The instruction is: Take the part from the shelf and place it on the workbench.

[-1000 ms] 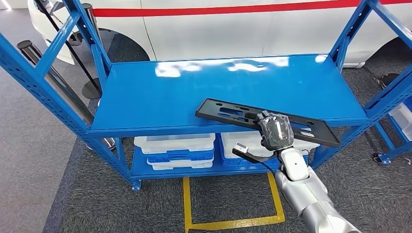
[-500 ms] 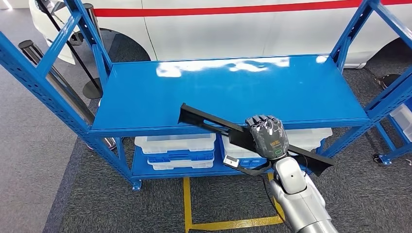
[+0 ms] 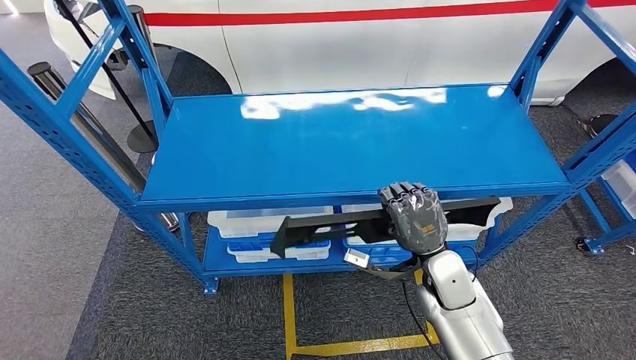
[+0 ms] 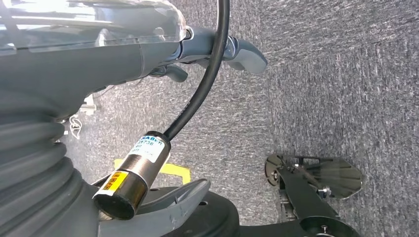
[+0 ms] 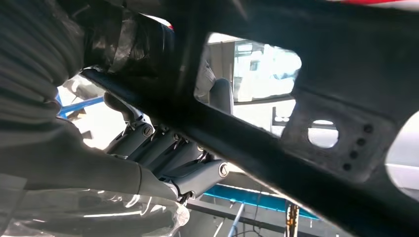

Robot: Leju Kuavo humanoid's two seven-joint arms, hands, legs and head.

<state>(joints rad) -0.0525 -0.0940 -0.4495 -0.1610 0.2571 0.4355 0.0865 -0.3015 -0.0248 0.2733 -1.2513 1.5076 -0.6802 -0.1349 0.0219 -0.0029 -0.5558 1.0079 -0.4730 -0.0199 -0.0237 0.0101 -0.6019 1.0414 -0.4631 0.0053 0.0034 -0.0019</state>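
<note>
Since the earlier frames, the right hand [image 3: 411, 216] had drawn the black part [image 3: 330, 227] off the blue shelf [image 3: 315, 142], fingers wrapped around it, near the front edge. Carrying it level would suit; left hand's open and empty.

Black part [image 3: 330, 225]; blue shelf [image 3: 360, 142]; grey carpet [image 3: 187, 322], yellow floor tape [image 3: 289, 315].

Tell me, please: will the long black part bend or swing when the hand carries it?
Probably stiff: the black part spans straight to both sides of the right hand without sagging. Likely light, since its cutouts leave thin bars. Gripped off-centre, the longer end may swing.
</note>
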